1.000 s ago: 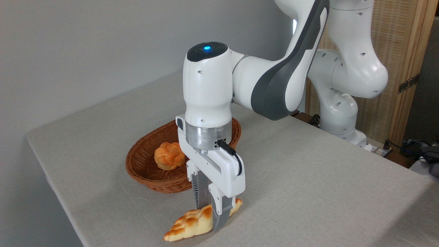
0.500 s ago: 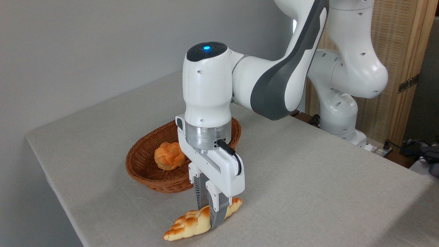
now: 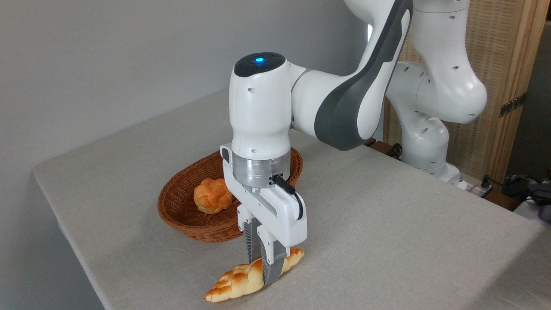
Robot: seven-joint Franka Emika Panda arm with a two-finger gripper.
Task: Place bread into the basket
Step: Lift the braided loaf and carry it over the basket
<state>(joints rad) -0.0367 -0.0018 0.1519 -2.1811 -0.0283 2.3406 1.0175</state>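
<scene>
Hand (image 3: 263,271) pinches bread (image 3: 241,280), hiding its middle.

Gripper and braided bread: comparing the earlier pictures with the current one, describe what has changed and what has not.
The gripper has narrowed: its fingers, spread wide across the bread a second ago, have closed in and now pinch the loaf near its middle. The bread itself still lies on the table, barely shifted. The basket and the round bun inside it have not moved.

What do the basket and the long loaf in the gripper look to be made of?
Basket: woven wicker or rattan, reddish-brown, with visible weave ribs. Loaf: looks like braided bread, pale yellow with toasted orange patches; its smooth, slightly glossy surface could mean a foam or plastic replica. Gripper is closed on it.
</scene>
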